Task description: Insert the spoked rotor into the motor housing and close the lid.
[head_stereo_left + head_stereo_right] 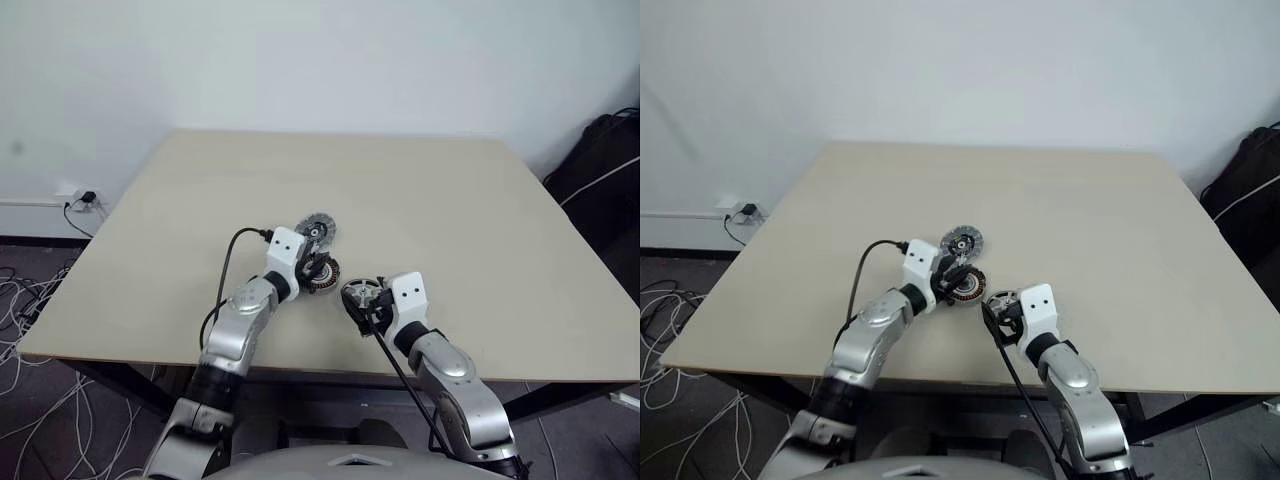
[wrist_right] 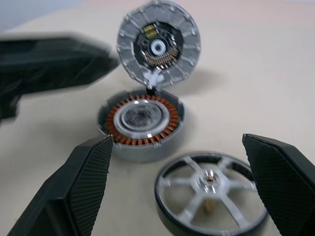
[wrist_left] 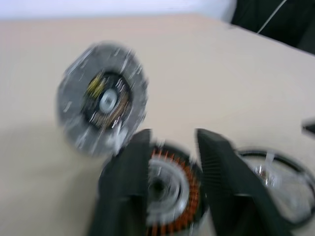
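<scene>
The motor housing (image 2: 141,123) is seen on the table (image 1: 450,200), just beyond the narrowly parted left gripper (image 3: 172,162), nothing clamped. The lid (image 2: 158,46) stands tilted open behind it. The spoked rotor (image 2: 211,189) lies between the widely spread right gripper (image 2: 182,182) fingers, ungripped.

In the right wrist view the motor housing (image 2: 142,125) sat at the frame's centre, copper windings ringing a silver middle. The lid (image 2: 158,47) stood tilted just above it, touching its rim. The spoked rotor (image 2: 211,194) lay at lower right, between the right gripper's (image 2: 189,189) wide-spread fingers (image 2: 88,182). A blurred black gripper (image 2: 49,61) crossed the upper left.
</scene>
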Action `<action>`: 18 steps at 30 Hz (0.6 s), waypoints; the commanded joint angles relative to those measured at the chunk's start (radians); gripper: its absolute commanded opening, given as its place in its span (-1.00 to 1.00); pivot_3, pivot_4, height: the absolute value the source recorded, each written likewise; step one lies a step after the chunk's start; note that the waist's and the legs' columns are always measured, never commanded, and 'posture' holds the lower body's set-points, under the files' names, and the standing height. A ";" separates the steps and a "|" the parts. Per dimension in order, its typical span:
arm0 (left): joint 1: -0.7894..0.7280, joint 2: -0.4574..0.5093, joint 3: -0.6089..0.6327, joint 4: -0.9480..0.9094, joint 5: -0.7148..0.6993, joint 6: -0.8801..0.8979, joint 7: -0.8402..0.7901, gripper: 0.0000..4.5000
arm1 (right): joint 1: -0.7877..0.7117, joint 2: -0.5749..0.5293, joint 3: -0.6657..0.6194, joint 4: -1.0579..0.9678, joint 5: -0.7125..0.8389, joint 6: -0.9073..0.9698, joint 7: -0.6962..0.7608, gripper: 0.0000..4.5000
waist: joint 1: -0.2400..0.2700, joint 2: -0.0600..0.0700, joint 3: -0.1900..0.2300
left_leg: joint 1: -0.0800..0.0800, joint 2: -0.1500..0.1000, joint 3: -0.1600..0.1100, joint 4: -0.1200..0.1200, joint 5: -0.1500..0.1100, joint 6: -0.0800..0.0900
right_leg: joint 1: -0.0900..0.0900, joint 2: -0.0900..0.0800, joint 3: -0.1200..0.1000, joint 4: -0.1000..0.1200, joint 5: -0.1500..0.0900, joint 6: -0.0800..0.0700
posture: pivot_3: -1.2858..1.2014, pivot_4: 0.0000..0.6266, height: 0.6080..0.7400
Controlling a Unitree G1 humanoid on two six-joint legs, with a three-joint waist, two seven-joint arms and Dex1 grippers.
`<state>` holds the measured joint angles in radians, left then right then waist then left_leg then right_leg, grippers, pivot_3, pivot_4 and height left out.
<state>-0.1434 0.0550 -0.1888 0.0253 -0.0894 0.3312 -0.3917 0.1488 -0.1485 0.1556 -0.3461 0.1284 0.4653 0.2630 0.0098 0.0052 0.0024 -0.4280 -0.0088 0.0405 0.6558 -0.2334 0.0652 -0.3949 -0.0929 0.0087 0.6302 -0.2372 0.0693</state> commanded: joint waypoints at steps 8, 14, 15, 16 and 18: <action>0.301 0.074 0.052 -0.176 0.075 -0.292 0.117 -0.55 | -0.196 0.028 0.074 0.093 -0.020 0.128 0.002 -0.25 | 0.002 0.002 -0.001 | 0.000 0.000 0.000 -0.001 0.000 0.000 | -0.001 -0.001 0.001 0.000 0.000 -0.001 | 0.03 -1.00 1.00; 0.427 0.081 0.037 -0.198 0.077 -0.339 0.117 -0.55 | -0.303 0.065 0.099 0.176 -0.028 0.209 -0.005 -0.99 | 0.003 0.002 0.000 | -0.001 -0.001 0.000 -0.002 0.000 0.000 | -0.002 -0.003 0.000 0.000 0.000 -0.001 | 0.03 -1.00 1.00; 0.440 0.077 0.037 -0.200 0.073 -0.334 0.121 -0.55 | -0.320 0.071 0.104 0.190 -0.032 0.219 -0.009 -0.99 | 0.003 0.003 0.000 | -0.001 -0.001 0.000 -0.002 0.000 0.000 | -0.002 -0.003 0.000 0.000 0.000 -0.001 | 0.03 -1.00 1.00; 0.453 0.073 0.036 -0.204 0.068 -0.328 0.124 -0.55 | -0.338 0.077 0.111 0.205 -0.038 0.226 -0.012 -0.99 | 0.002 0.003 0.000 | -0.001 -0.001 0.000 -0.002 0.000 0.000 | -0.002 -0.003 0.000 0.000 0.000 -0.001 | 0.03 -1.00 1.00; 0.470 0.065 0.033 -0.211 0.060 -0.319 0.127 -0.55 | -0.365 0.087 0.121 0.231 -0.045 0.234 -0.013 -0.99 | -0.001 0.004 0.000 | -0.001 -0.001 0.000 -0.003 0.000 0.000 | -0.003 -0.002 0.000 0.000 0.000 -0.001 | 0.03 -1.00 1.00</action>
<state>0.3269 0.1240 -0.1500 -0.1271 -0.0204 0.0192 -0.2721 -0.1791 -0.0725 0.2751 -0.1125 0.0883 0.6977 0.2550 0.0092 0.0087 0.0024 -0.4290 -0.0094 0.0410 0.6530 -0.2335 0.0648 -0.3979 -0.0953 0.0084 0.6306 -0.2370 0.0682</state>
